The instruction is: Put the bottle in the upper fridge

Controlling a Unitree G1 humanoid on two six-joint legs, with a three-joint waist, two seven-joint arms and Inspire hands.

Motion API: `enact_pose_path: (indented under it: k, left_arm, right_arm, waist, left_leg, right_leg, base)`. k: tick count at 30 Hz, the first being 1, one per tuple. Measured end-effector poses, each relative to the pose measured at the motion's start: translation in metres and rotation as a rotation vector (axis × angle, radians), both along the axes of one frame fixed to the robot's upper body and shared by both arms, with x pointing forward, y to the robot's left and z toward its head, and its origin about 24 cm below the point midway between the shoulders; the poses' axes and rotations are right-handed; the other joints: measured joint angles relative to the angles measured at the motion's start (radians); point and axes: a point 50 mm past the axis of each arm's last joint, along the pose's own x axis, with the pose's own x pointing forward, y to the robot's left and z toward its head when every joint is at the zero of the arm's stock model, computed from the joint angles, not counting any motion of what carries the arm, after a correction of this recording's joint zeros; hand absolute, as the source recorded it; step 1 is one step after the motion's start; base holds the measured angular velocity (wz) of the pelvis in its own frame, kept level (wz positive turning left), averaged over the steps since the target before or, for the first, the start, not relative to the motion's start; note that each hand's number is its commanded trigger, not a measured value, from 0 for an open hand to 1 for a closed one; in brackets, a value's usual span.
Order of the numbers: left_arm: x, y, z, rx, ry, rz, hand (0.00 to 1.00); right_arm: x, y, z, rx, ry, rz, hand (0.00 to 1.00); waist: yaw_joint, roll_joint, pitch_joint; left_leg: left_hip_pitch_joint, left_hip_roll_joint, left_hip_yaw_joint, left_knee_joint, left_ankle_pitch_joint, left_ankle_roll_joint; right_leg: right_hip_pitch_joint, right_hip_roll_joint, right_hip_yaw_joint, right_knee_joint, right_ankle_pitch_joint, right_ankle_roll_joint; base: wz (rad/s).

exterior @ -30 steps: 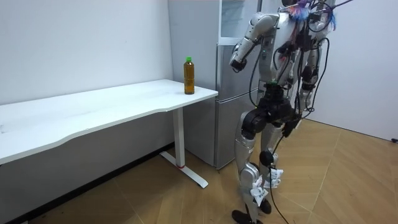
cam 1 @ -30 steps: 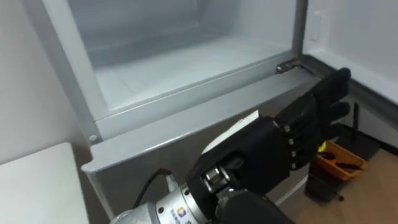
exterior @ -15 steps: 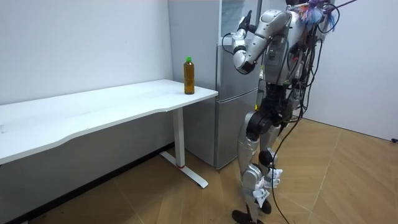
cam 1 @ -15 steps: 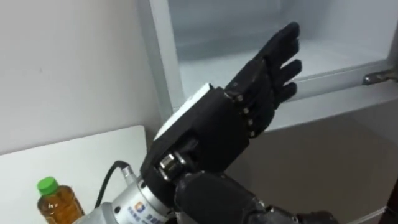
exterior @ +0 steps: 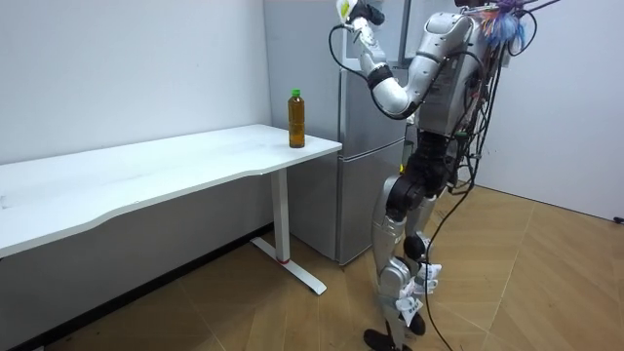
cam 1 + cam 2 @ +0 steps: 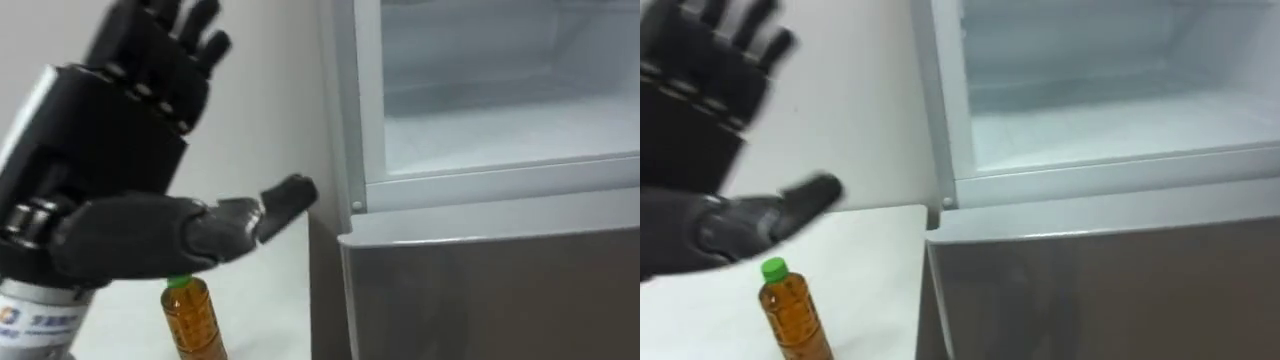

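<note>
The bottle (image 6: 195, 320), amber with a green cap, stands upright on the white table (image 6: 262, 300) just left of the fridge; nothing holds it. My left hand (image 6: 100, 150) is raised high above the bottle, open, fingers spread upward and thumb pointing right toward the fridge. In the room view this hand (image 5: 356, 15) is up near the fridge top, well clear of the bottle (image 5: 296, 119). The upper fridge compartment (image 6: 500, 130) stands open and bare inside. My right hand (image 5: 461, 182) hangs low at my side.
I stand in front of the grey fridge (image 5: 366, 146), its closed lower door (image 6: 480, 300) before me. The long white table (image 5: 146, 180) runs toward the room view's left along the wall. Wooden floor lies behind me.
My left arm has swung up from chest height in front of the fridge to head height on the left. The eye view has turned left, so the bottle and table show.
</note>
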Motion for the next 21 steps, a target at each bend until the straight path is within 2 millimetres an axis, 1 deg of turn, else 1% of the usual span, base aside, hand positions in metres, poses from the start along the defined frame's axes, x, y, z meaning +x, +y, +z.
enact_pose_path:
  k: [1,2,3,4,5,8,9,11,12,14,15,16,19,21]
  left_arm:
    - [-0.002,0.008,-0.001,-0.02,0.008,0.05,0.0]
    - [-0.004,0.015,-0.003,-0.027,0.019,0.109,0.0]
    - [-0.005,0.02,-0.004,-0.031,0.025,0.137,0.0]
    - [-0.009,0.029,-0.008,-0.044,0.04,0.189,0.0]
    - [-0.013,0.038,-0.012,-0.062,0.057,0.243,0.0]
    - [-0.023,0.055,-0.02,-0.1,0.09,0.359,0.0]
    - [-0.025,0.058,-0.021,-0.102,0.097,0.385,0.0]
    - [-0.031,0.067,-0.025,-0.105,0.107,0.481,0.0]
    - [-0.033,0.069,-0.025,-0.109,0.106,0.5,0.0]
    - [-0.038,0.076,-0.027,-0.13,0.105,0.562,0.0]
    - [-0.038,0.078,-0.028,-0.136,0.11,0.573,0.0]
    - [-0.039,0.082,-0.031,-0.146,0.126,0.596,0.0]
    - [-0.041,0.093,-0.038,-0.186,0.157,0.655,0.0]
    - [-0.043,0.1,-0.044,-0.199,0.189,0.694,0.0]
  right_arm:
    - [-0.001,-0.001,0.0,-0.002,-0.001,-0.011,0.0]
    - [-0.006,-0.002,0.0,-0.003,0.005,-0.03,0.0]
    - [-0.008,-0.002,0.001,-0.004,0.004,-0.034,0.0]
    - [-0.008,-0.003,0.001,-0.006,0.0,-0.04,0.0]
    - [-0.012,-0.003,0.001,-0.007,0.007,-0.045,0.0]
    - [-0.019,-0.004,0.001,-0.01,0.008,-0.075,0.0]
    - [-0.022,-0.004,0.001,-0.012,0.013,-0.078,0.0]
    - [-0.021,-0.005,0.002,-0.016,0.004,-0.08,0.0]
    - [-0.022,-0.006,0.002,-0.018,0.002,-0.081,0.0]
    - [-0.021,-0.006,0.003,-0.03,-0.008,-0.072,0.0]
    - [-0.021,-0.006,0.003,-0.032,-0.006,-0.072,0.0]
    - [-0.022,-0.006,0.002,-0.034,-0.002,-0.075,0.0]
    - [-0.023,-0.005,0.003,-0.036,-0.014,-0.072,0.0]
    - [-0.023,-0.003,0.003,-0.034,-0.026,-0.066,0.0]
  waist:
    - [0.008,0.004,0.0001]
    - [0.021,0.009,0.0002]
    - [0.022,0.011,0.0011]
    - [0.027,0.014,0.0022]
    - [0.034,0.014,0.0027]
    - [0.042,0.01,0.0037]
    - [0.043,0.008,0.0035]
    - [0.051,-0.004,0.0058]
    - [0.051,-0.007,0.0063]
    - [0.054,-0.017,0.0118]
    - [0.059,-0.019,0.0118]
    - [0.065,-0.02,0.0124]
    - [0.074,-0.015,0.0118]
    - [0.073,-0.011,0.0116]
  left_leg:
    - [0.0,-0.003,-0.017,0.0,0.0,0.0]
    - [0.0,-0.005,-0.024,-0.001,0.0,0.0]
    - [0.001,-0.005,-0.025,-0.002,0.0,0.0]
    - [0.01,-0.006,-0.022,-0.01,0.0,0.0]
    - [0.015,-0.007,-0.018,-0.012,0.0,0.0]
    - [0.014,-0.011,-0.009,-0.008,0.0,0.0]
    - [0.015,-0.012,-0.01,-0.008,0.0,0.0]
    - [0.016,-0.016,-0.012,-0.009,0.0,0.001]
    - [0.016,-0.017,-0.013,-0.009,0.0,0.001]
    - [0.016,-0.017,-0.013,-0.016,0.0,0.001]
    - [0.016,-0.017,-0.013,-0.016,0.0,0.001]
    - [0.016,-0.017,-0.013,-0.016,-0.001,0.002]
    - [0.016,-0.018,-0.012,-0.016,-0.001,0.002]
    - [0.017,-0.018,-0.012,-0.016,-0.001,0.002]
  right_leg:
    - [0.0,-0.001,0.0,0.0,-0.001,0.001]
    - [0.004,-0.001,-0.001,0.0,-0.002,0.002]
    - [0.006,-0.001,-0.002,-0.001,-0.002,0.003]
    - [0.009,-0.002,-0.003,0.001,-0.005,0.004]
    - [0.012,-0.004,-0.004,0.003,-0.01,0.006]
    - [0.012,-0.011,-0.017,0.006,-0.019,0.013]
    - [0.012,-0.013,-0.017,0.008,-0.022,0.014]
    - [0.009,-0.02,-0.022,0.019,-0.03,0.016]
    - [0.009,-0.02,-0.023,0.019,-0.03,0.016]
    - [0.012,-0.02,-0.026,0.017,-0.03,0.016]
    - [0.014,-0.02,-0.027,0.016,-0.03,0.017]
    - [0.015,-0.02,-0.026,0.016,-0.03,0.017]
    - [0.015,-0.021,-0.022,0.017,-0.03,0.017]
    - [0.017,-0.021,-0.022,0.015,-0.031,0.017]
  base:
    - [0.04]
    - [0.03]
    - [0.04]
    - [0.03]
    - [0.04]
    - [0.13]
    - [0.12]
    - [0.09]
    - [0.05]
    - [0.0]
    - [0.0]
    - [-0.04]
    - [-0.03]
    - [0.0]
